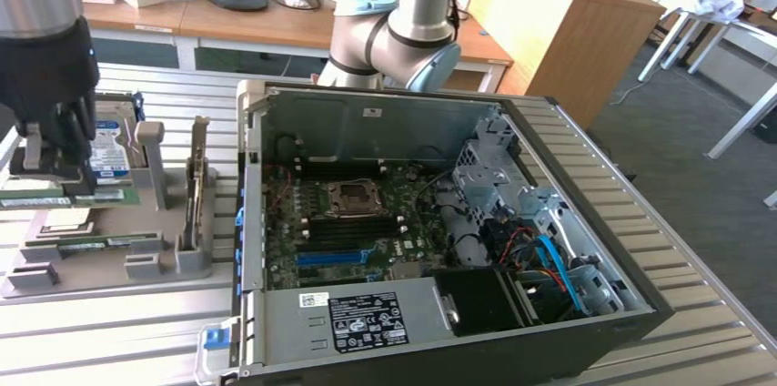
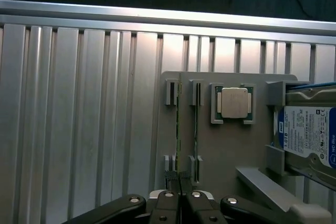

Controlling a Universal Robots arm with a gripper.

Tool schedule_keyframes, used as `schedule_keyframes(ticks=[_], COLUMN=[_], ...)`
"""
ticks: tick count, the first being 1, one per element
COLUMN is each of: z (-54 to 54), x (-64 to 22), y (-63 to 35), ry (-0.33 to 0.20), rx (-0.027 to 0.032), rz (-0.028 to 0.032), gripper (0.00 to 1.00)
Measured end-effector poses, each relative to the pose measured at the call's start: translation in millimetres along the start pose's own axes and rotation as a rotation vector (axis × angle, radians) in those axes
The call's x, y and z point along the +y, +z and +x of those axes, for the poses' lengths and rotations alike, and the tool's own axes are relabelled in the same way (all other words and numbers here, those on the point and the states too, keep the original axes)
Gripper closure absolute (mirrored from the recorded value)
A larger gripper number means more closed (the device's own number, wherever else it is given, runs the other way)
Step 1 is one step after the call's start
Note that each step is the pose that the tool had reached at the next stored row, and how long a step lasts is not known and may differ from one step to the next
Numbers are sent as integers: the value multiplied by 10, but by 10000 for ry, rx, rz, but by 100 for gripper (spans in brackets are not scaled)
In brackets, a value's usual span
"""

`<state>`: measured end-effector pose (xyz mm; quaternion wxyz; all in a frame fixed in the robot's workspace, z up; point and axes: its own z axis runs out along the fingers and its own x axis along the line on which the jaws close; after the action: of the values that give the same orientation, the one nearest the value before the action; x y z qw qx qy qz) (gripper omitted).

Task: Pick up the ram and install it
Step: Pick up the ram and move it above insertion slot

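1. The gripper (image 2: 180,178) (image 1: 55,187) hangs over a grey fixture (image 2: 220,150) (image 1: 109,281) on the ribbed metal table (image 2: 79,129) (image 1: 122,331).
2. Its fingers (image 2: 173,195) are drawn narrow, pinching the thin edge of the ram (image 2: 178,129) (image 1: 36,200) near its middle.
3. The ram is held on edge clear above the fixture's slotted posts.
4. A 2nd green strip (image 2: 195,129) stands below and beside it, parallel.
5. A processor (image 2: 234,102) and a hard drive (image 2: 307,135) (image 1: 109,145) sit in the same fixture.
6. The open case (image 1: 364,131) lies at the exterior view's right with the motherboard (image 1: 352,222) exposed.
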<state>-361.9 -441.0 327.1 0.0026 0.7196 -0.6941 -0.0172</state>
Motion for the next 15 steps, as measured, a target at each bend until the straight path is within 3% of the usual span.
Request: schedule_keyframes(ticks=[15], z=[-8], x=[9], y=[-368], ry=[1], rx=[0], rz=[0], gripper=[89])
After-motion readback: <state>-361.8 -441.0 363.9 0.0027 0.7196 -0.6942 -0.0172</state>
